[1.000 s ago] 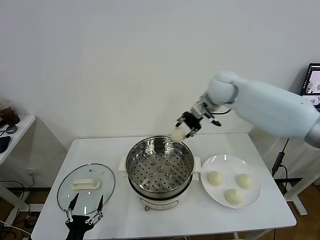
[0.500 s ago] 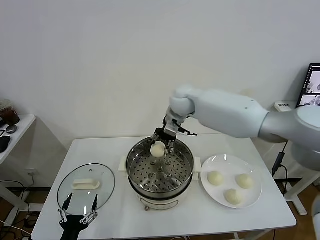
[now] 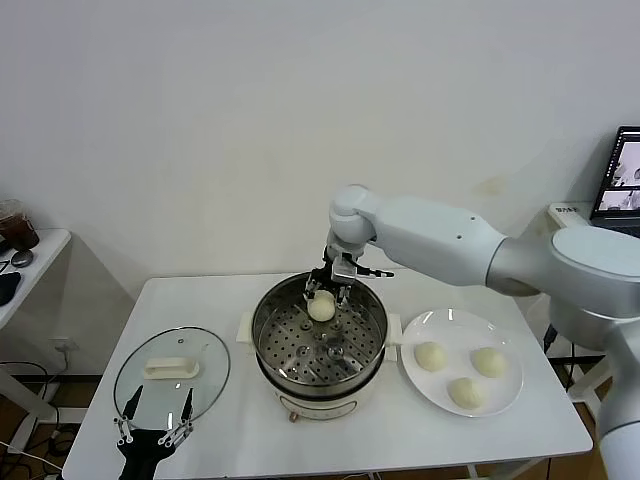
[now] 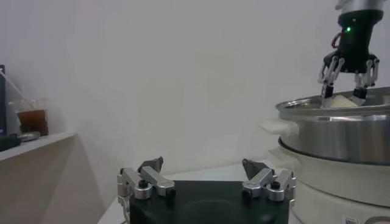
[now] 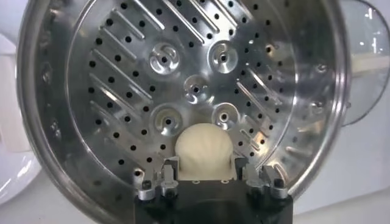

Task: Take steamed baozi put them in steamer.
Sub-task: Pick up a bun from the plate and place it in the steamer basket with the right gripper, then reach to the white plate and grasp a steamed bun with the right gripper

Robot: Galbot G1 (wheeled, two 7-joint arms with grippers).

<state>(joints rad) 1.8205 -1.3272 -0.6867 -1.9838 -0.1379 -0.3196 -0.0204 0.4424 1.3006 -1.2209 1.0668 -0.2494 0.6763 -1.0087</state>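
The steamer (image 3: 266, 330) is a shiny steel pot on a white base at mid-table, its perforated tray (image 5: 122, 79) bare but for one baozi. My right gripper (image 3: 322, 298) reaches down inside it near the far rim, opening around that one cream-white steamed baozi (image 5: 203, 149) resting on the tray between the fingers (image 5: 170, 169). Three more steamed baozi (image 3: 430, 356) (image 3: 489, 361) (image 3: 466, 392) lie on the white plate (image 3: 440, 325) to the right of the steamer. My left gripper (image 3: 152, 425) hangs open and empty at the table's front left, over the near edge of the glass lid.
A round glass lid (image 3: 205, 385) with a white handle lies flat to the left of the steamer. A small side table with a drink cup (image 3: 17, 228) stands at far left. A laptop screen (image 3: 625, 170) shows at far right.
My right arm has carried the steamed baozi from above the steamer's far right rim leftward and down into the pot. The left gripper has barely shifted.
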